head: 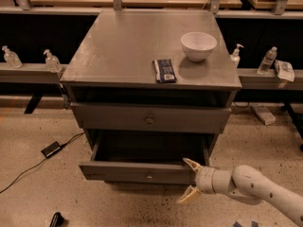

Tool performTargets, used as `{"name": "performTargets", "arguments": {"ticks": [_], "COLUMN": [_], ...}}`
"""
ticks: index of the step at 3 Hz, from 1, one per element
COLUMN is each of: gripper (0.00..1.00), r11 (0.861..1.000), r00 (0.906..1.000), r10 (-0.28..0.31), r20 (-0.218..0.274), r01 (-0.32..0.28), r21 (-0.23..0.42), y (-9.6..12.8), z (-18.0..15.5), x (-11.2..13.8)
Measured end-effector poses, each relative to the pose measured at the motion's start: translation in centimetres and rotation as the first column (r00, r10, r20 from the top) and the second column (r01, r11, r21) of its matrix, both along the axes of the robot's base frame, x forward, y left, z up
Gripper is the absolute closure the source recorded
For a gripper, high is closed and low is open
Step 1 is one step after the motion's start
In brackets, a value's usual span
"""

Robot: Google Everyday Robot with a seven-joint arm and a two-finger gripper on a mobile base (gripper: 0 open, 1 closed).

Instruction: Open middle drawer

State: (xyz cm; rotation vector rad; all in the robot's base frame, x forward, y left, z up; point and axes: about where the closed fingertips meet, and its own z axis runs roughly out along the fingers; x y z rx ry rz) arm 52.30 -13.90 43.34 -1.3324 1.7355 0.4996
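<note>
Middle drawer [118,172] is pulled well out at the bottom of the grey cabinet [123,46], and it's too dark inside to tell what's in it. The gripper [183,181] is at its right front corner with fingers spread wide, upper one on the top edge, holding nothing. Up top are a white bowl [198,45] and a dark snack bar [164,70]

The middle drawer [123,171], a wide dull-grey front with a small centre pull, stands pulled partway out, apparently level, the gripper [184,181] spread-fingered at its right end.
</note>
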Motion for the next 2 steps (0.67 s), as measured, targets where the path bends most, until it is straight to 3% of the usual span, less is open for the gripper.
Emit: {"name": "performTargets", "arguments": {"ticks": [1,2], "gripper": [0.00,0.00], "r11": [0.995,0.979], "r00": [0.9937,0.9730], "r10": [0.088,0.178], "r20": [0.069,0.147], "r01": [-0.084,-0.160], "r21": [-0.059,-0.125], "y": [2.5,5.1], "z": [3.1,6.8], "x": [2.5,5.3]}}
